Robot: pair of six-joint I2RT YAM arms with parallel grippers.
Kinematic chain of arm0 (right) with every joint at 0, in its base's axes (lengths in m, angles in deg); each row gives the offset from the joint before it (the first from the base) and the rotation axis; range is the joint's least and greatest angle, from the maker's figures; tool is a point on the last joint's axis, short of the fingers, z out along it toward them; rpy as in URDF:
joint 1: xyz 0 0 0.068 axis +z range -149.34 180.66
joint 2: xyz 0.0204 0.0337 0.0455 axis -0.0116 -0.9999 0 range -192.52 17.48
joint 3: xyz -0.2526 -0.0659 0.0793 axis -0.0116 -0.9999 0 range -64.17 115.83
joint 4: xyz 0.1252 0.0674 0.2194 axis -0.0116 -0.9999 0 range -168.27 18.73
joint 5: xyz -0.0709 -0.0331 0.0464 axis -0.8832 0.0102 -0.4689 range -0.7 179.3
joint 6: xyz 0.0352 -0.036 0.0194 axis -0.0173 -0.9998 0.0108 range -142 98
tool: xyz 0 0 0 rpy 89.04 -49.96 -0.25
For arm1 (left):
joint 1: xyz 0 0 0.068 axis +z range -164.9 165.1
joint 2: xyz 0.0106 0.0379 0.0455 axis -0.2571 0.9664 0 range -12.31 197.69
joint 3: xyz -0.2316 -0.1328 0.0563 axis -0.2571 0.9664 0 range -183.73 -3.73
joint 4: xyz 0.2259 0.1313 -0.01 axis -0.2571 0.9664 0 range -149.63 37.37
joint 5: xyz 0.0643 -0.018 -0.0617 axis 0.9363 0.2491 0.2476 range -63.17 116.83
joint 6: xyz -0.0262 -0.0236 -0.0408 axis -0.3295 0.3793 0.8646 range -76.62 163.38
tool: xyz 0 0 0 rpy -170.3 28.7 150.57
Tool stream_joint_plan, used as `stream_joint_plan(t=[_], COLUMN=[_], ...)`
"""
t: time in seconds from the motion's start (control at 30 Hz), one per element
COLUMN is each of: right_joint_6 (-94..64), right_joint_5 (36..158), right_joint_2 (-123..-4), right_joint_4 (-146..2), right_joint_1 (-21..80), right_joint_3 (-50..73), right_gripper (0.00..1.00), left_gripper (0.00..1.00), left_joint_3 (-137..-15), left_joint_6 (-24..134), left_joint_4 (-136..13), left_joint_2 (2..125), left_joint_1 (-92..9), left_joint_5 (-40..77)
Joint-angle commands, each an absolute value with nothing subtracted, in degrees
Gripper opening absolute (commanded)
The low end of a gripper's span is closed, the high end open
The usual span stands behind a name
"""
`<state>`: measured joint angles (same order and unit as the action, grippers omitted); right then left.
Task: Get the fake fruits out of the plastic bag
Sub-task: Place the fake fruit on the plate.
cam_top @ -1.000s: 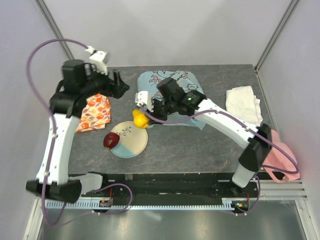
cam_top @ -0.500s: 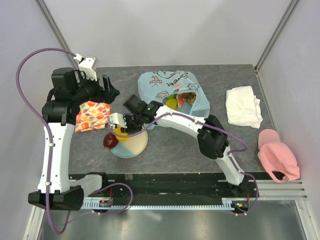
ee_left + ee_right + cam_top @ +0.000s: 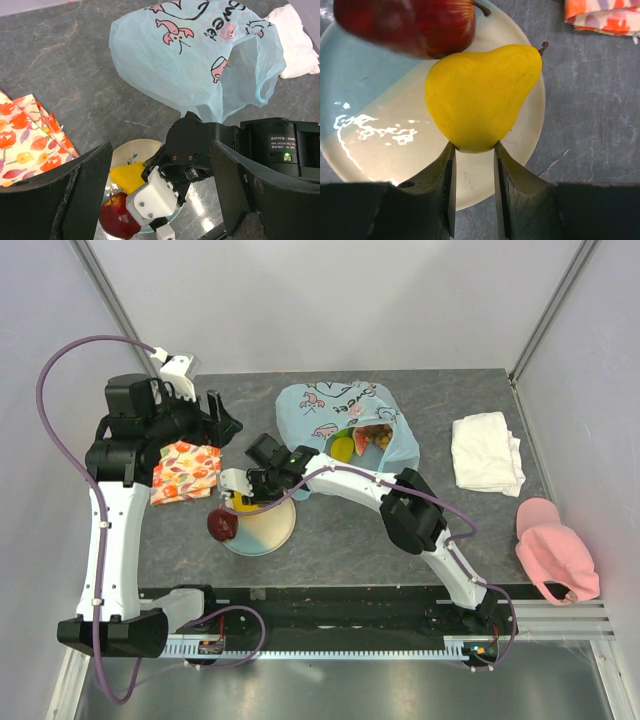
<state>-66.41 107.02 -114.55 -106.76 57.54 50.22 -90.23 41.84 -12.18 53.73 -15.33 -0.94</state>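
The right gripper (image 3: pixel 473 152) pinches the broad end of a glossy yellow pear-shaped toy fruit (image 3: pixel 480 95) lying on the round white-and-blue plate (image 3: pixel 365 90), just beside a dark red toy apple (image 3: pixel 405 25). Farther right, the crinkly light-blue plastic bag (image 3: pixel 320 410) holds more fruits (image 3: pixel 360 440). The left gripper (image 3: pixel 161 150) hangs spread wide, empty.

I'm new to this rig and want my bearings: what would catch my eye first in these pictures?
The yellow pear stands out first, its wide end pinched in the jaws of the right gripper over the white-and-blue plate, next to a dark red apple. Beyond them lies the light-blue plastic bag with pink cartoon print, more fruits showing in its mouth.
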Motion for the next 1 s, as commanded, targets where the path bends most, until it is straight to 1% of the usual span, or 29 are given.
stream_joint_plan(t=[0.0,0.07,0.1,0.17,0.2,0.27,0.3,0.37,0.4,0.5,0.6,0.7,0.73,0.8,0.83,0.97], right_joint_6=[-65.8,-65.2,-65.0,-65.0,-65.0,-64.9,-64.9,-64.5,-64.1,-62.4,-60.2,-59.3,-59.2,-59.1,-59.1,-58.5], right_joint_5=[106.0,105.8,105.9,105.4,105.1,104.6,104.3,103.8,103.7,103.4,103.1,102.6,103.1,104.2,105.1,104.3], right_joint_2=[-115.8,-116.0,-116.0,-116.1,-116.0,-115.7,-115.6,-115.3,-115.1,-113.8,-110.9,-105.1,-101.0,-95.9,-90.3,-77.7], right_joint_4=[-101.2,-99.9,-99.6,-99.4,-99.4,-99.6,-99.7,-100.1,-100.1,-100.1,-101.1,-105.4,-108.2,-110.7,-112.2,-113.2], right_joint_1=[57.9,57.9,57.9,58.1,58.1,58.1,58.1,58.1,58.1,58.2,58.1,58.1,58.0,57.4,56.7,53.9], right_joint_3=[52.4,52.5,52.4,52.3,52.2,51.9,51.8,51.8,51.8,52.6,53.9,54.0,53.5,49.3,47.1,35.9], right_gripper=[0.24,0.27,0.34,0.41,0.47,0.52,0.57,0.62,0.66,0.70,0.72,0.72,0.72,0.73,0.73,0.73], left_gripper=[0.86,0.86,0.86,0.86,0.86,0.86,0.86,0.86,0.86,0.86,0.86,0.86,0.86,0.85,0.85,0.84], left_joint_3=[-89.8,-89.5,-89.4,-89.4,-89.4,-89.8,-89.9,-90.1,-90.2,-90.5,-90.9,-90.9,-90.4,-89.7,-89.0,-87.8], left_joint_6=[42.7,42.8,42.9,42.9,42.9,42.9,42.9,42.9,42.9,44.7,44.8,44.4,44.4,44.6,44.9,46.1], left_joint_4=[-13.6,-13.7,-13.7,-14.0,-13.9,-14.0,-14.2,-14.4,-14.4,-14.8,-15.0,-15.0,-14.9,-14.9,-15.0,-15.0], left_joint_2=[53.9,54.1,54.1,54.3,54.6,55.0,55.0,55.5,55.6,55.9,56.2,56.5,56.8,57.0,57.4,59.0], left_joint_1=[-15.0,-15.0,-15.0,-15.1,-15.0,-15.0,-15.0,-15.0,-15.0,-15.0,-15.0,-15.0,-15.0,-15.0,-15.0,-15.0], left_joint_5=[-3.2,-3.8,-3.8,-4.3,-4.5,-5.0,-5.2,-5.8,-6.0,-6.4,-6.4,-5.5,-5.3,-3.9,-3.6,-4.8])
